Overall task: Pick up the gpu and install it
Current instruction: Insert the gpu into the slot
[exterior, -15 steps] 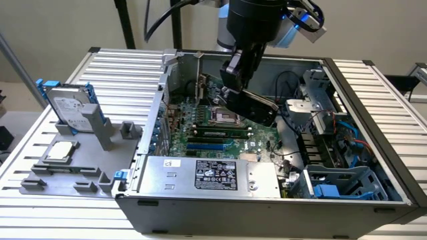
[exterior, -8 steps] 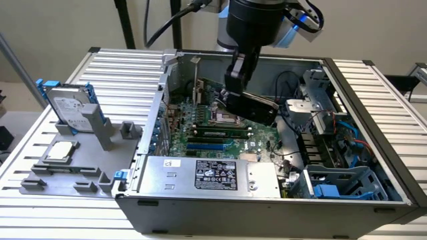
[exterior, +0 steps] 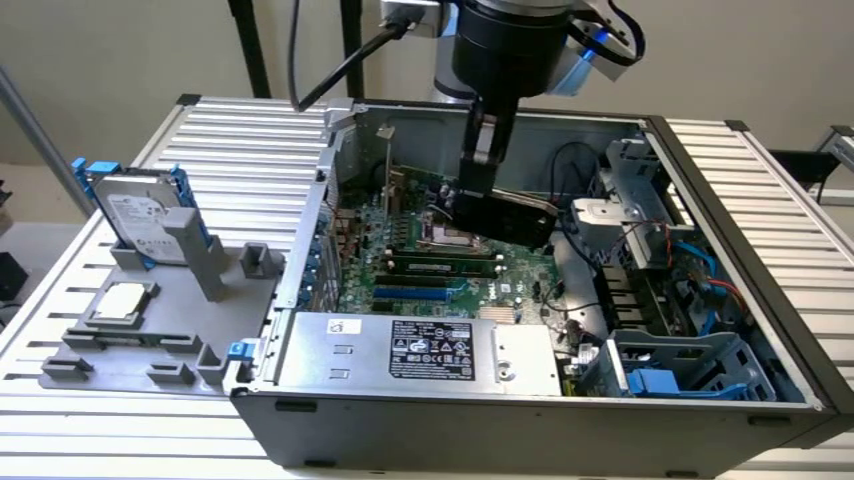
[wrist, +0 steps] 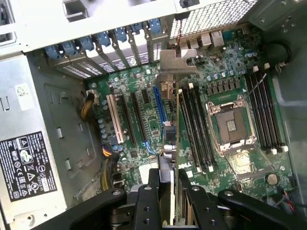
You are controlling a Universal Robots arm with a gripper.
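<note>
The gripper [exterior: 478, 188] was seen in the upper middle of the exterior view, lowered from the arm into the open computer case [exterior: 727, 190]. Its jaws were closed part-way and clamped on the top edge of the gpu [exterior: 518, 218]. The gpu was held upright as a dark card hanging just below the gripper, near the centre of the frame and over the motherboard [exterior: 400, 250].

In the wrist view the gripper [wrist: 171, 194] was shown with the gpu [wrist: 169, 143] pinched edge-on between the two black fingers [wrist: 146, 201]. The silver bracket [wrist: 176, 64] at the card's far end was brought close to the case's rear slot openings. The card was lined up alongside the blue slot [wrist: 159, 108], and whether it touched the board could not be told. The white slot [wrist: 115, 120] was seen a little further off on one side, and the open processor socket [wrist: 231, 125] on the other.

Further out in the exterior view, the power supply [exterior: 414, 350] was seen at the lower middle of the case. At the exterior view's left, a hard drive [exterior: 140, 215] with blue rails was stood upright in a grey holder [exterior: 134, 345] on the slatted tabletop [exterior: 240, 120].
</note>
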